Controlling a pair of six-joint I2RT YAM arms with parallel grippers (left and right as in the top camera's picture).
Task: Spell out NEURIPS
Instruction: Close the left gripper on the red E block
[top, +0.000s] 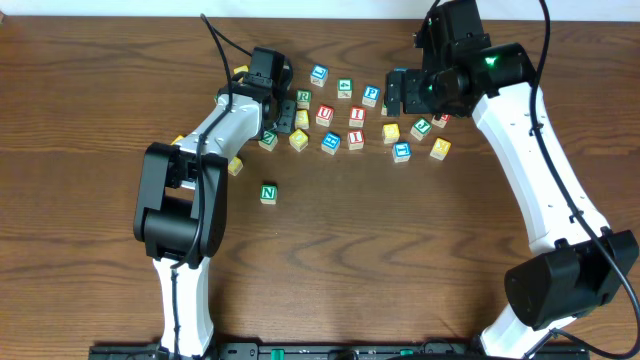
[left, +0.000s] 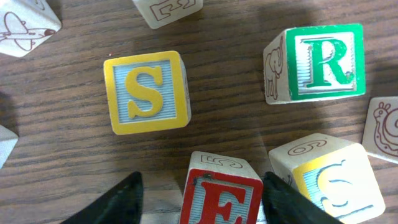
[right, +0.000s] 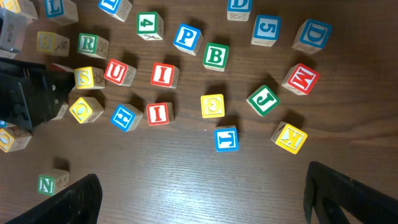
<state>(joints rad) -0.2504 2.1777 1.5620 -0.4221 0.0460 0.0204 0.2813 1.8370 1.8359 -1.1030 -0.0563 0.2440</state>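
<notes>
Red E cube (left: 221, 198): likely light, rigid wood. Your L fingers (left: 121, 202) are straddling it, open; pinch opp. flat sides. R fingers (right: 68, 202) hanging open, empty.

My pincer (left: 201, 186) gapes around the red E cube (left: 221, 199). A yellow S cube (left: 147, 92) and a green R cube (left: 323, 61) lie beyond.

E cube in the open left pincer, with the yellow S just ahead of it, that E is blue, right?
Not blue: the E cube is red, as the left wrist view shows. The rest holds: it sits inside the open left pincer, with the yellow S just ahead of it.
</notes>
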